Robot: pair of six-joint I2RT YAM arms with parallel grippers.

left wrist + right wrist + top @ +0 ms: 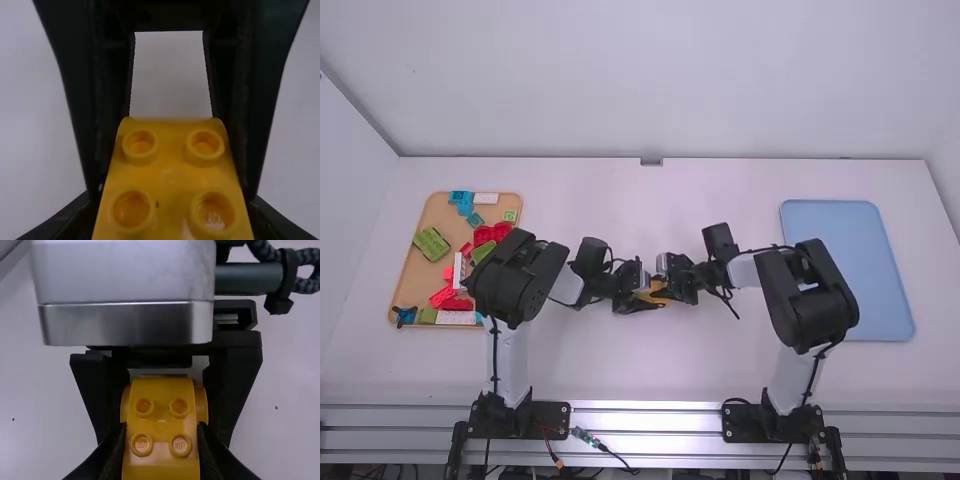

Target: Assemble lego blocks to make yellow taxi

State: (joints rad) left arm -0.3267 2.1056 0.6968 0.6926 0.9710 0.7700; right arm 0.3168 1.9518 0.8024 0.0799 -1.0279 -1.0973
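Seen from the camera, with twelve o'clock pointing away, the tan tray (442, 222) lay at nine o'clock on the table (650, 375). In it, blue blocks (462, 198) sat at twelve, a large green block (431, 243) towards ten, and red blocks (490, 234) towards two; probably they were kept aside as spares, since a yellow taxi seemed to need none of them in the grip just then.

Near the table's centre, the left gripper (173, 200) came in from nine o'clock, closed on the sides of the yellow piece (161, 410). Its studs faced up, free of the fingers, perhaps so that something could go on top.

The right gripper (161, 429) came in from three o'clock, likewise clamped on the piece. Two opposed grips presumably kept it square while its parts were pressed together, or for a handover; whether it was one block or several joined, I could not tell.

At three o'clock, beyond the right arm (809, 290), lay the light-blue tray (848, 225), likely meant for the finished taxi.
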